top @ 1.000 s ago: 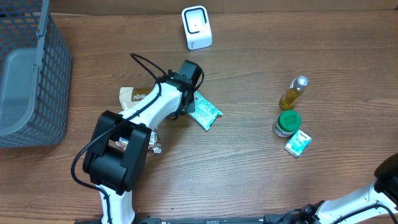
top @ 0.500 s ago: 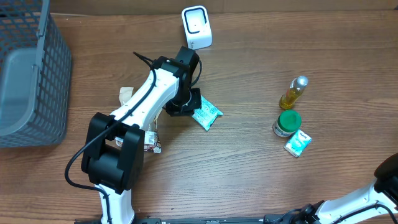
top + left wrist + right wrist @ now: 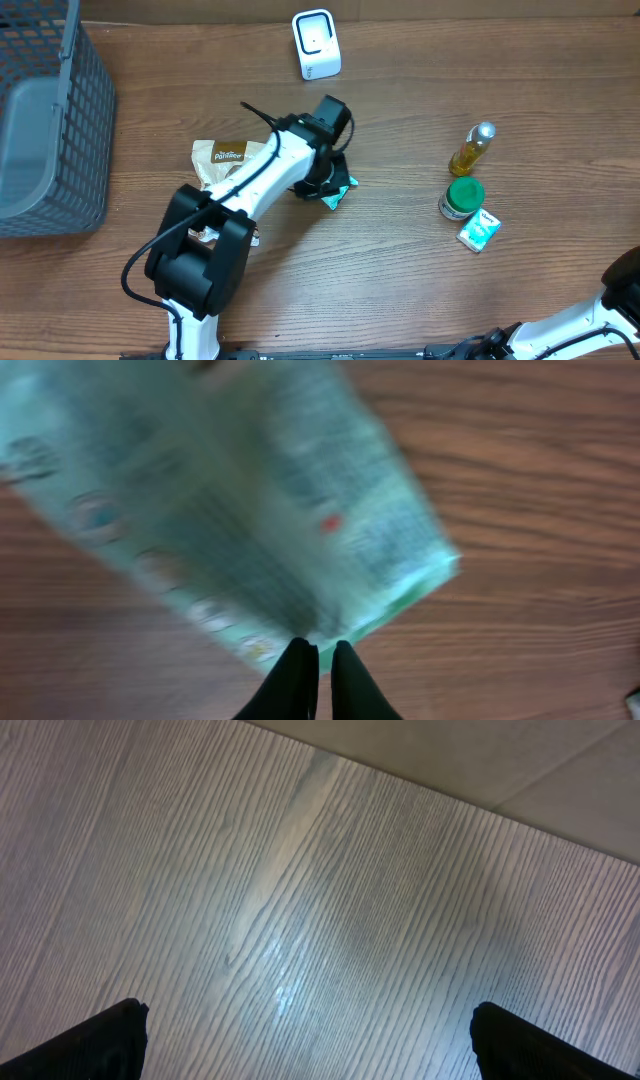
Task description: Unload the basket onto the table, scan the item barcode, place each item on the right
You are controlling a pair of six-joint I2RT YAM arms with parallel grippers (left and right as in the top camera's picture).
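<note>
The item, a teal plastic packet (image 3: 343,191), lies flat on the wooden table and is mostly covered by my left gripper (image 3: 322,180), which hovers right over it. In the left wrist view the packet (image 3: 250,510) is blurred and fills the upper frame. My left gripper (image 3: 325,648) has its fingers almost together with only a thin slit, its tips at the packet's near edge; a pinch cannot be made out. The white barcode scanner (image 3: 316,44) stands at the back. My right gripper (image 3: 310,1040) is wide open over bare table.
A grey mesh basket (image 3: 60,120) holding a grey bin sits at the far left. A brown snack bag (image 3: 225,155) lies beside the left arm. At the right are an oil bottle (image 3: 472,148), a green-lidded jar (image 3: 462,197) and a small teal box (image 3: 479,230).
The left arm moved to the right, over the teal packet. Its fingers have parted by a sliver. The right arm has not moved.
</note>
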